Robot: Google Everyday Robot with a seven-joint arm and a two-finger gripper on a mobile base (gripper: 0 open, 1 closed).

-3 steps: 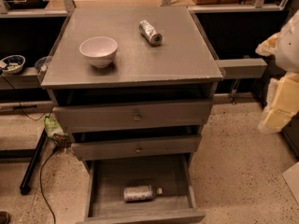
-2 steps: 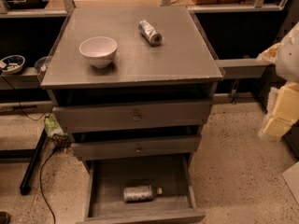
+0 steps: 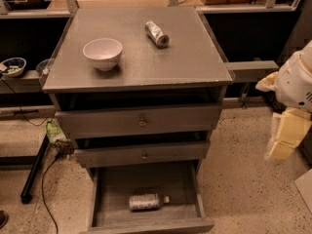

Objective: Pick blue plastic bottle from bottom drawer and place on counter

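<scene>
The blue plastic bottle (image 3: 145, 201) lies on its side on the floor of the open bottom drawer (image 3: 109, 208), its white cap pointing right. The counter (image 3: 195, 57) is the grey top of the cabinet. My gripper (image 3: 286, 136) is a pale yellowish shape hanging under the white arm (image 3: 298, 82) at the right edge of the view. It is to the right of the cabinet, at about the height of the middle drawer, well apart from the bottle, and holds nothing that I can see.
A white bowl (image 3: 103, 53) and a shiny silver can (image 3: 157, 33) sit on the counter. The two upper drawers (image 3: 141, 122) stand slightly out above the open one. A cable and a black leg (image 3: 34, 172) lie on the floor at left. A shelf with small bowls (image 3: 13, 66) is at far left.
My arm and gripper have moved down a little at the right edge. The bottle, bowl and can have not moved.
</scene>
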